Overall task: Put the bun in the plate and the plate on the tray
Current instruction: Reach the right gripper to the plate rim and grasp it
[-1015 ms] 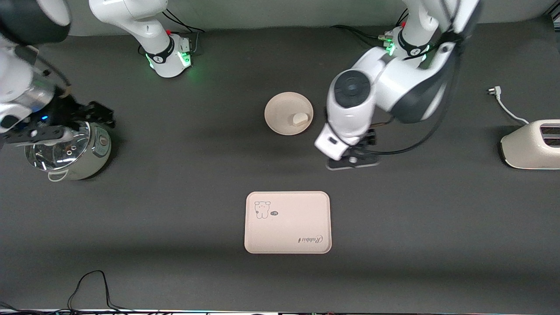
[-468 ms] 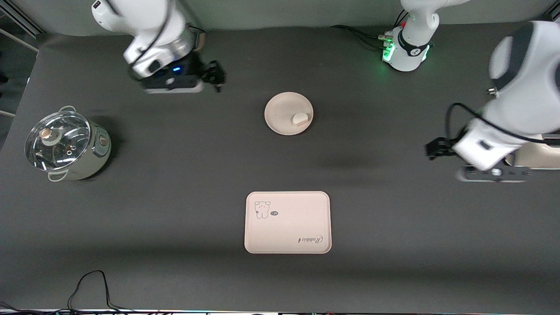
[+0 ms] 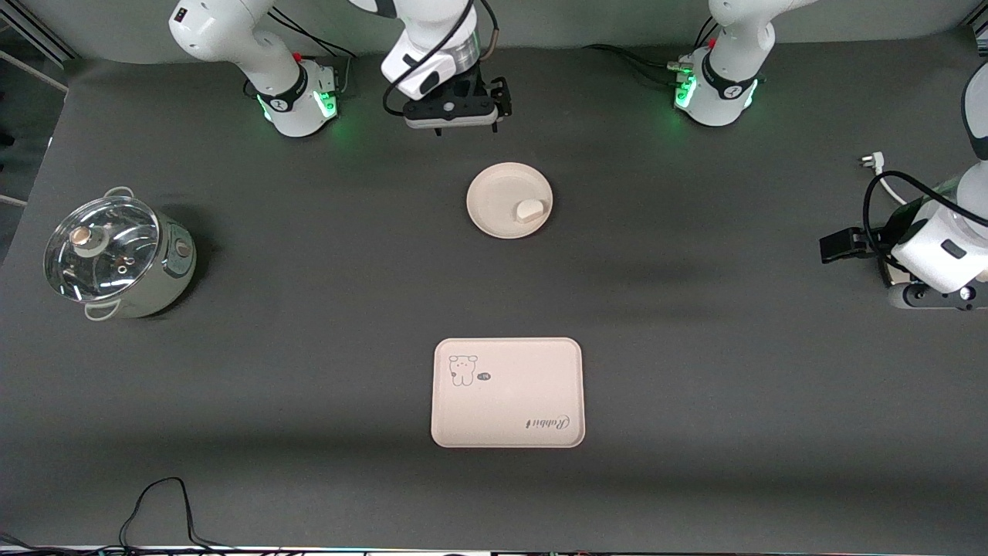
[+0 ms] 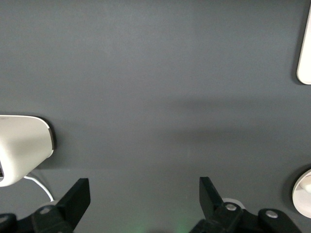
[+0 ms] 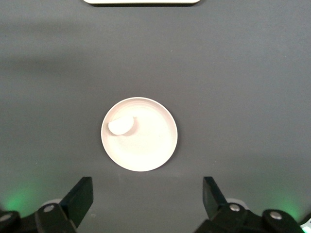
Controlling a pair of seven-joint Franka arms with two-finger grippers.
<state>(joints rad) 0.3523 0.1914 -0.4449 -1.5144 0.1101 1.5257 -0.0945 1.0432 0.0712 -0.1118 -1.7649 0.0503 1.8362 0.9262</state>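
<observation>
A: Where is the bun right now?

B: It lies in the plate, against the rim on the side toward the left arm's end of the table. The right wrist view shows it too, tucked inside the plate's rim. So the first half of the task looks done.

A: And the plate?

B: On the bare table, around the middle and closer to the edge where the bases stand. The tray sits well apart from it, nearer to the front camera, with nothing on it. The plate is not yet on the tray.

A: What has changed in the last second?

B: Both arms have swung away. A second ago the left gripper hung just beside the plate; now it is over the left arm's end of the table, by the white toaster, jaws spread wide and empty. The right gripper has left the pot and now hovers over the strip between the two bases, also wide open, holding nothing, its camera looking down on the plate.

A: Meaning?

B: I judge the right arm is lining up to take the plate by its rim and carry it to the tray.
</observation>
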